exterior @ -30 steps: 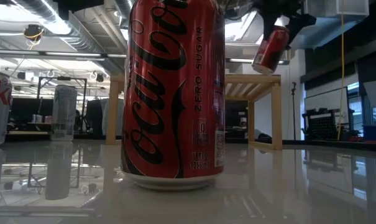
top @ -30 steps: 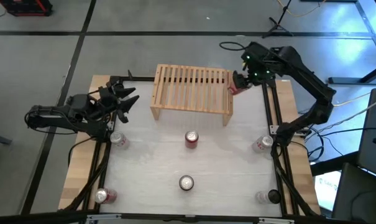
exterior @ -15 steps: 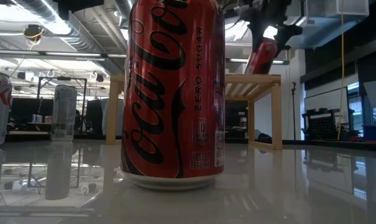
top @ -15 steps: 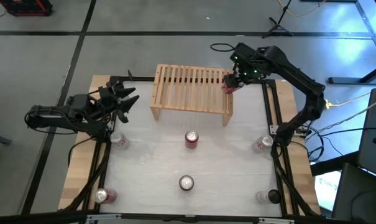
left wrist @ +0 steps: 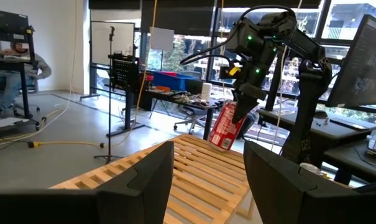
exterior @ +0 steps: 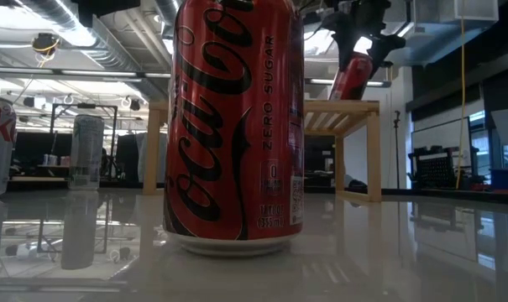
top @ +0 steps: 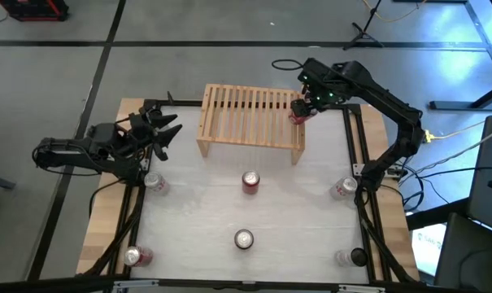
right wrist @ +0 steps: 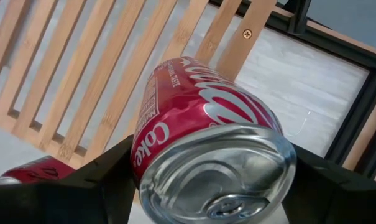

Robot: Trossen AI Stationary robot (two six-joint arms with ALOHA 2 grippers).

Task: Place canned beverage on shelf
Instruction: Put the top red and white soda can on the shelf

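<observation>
Now the right end effector [top: 298, 111] is holding a tilted red can [top: 297, 114] over the shelf [top: 250, 120] on the pale counter [top: 294, 220]; left end effector [top: 166, 130] is sitting open w/ nothing in it.

A robotics lab: exposed ceiling ducts [exterior: 111, 42], monitors [left wrist: 365, 62], a whiteboard [left wrist: 112, 43].

Bare shelf [top: 250, 118] slats, apparently unobstructed; scattered cans [top: 250, 181] on table [top: 294, 220] in front.
</observation>
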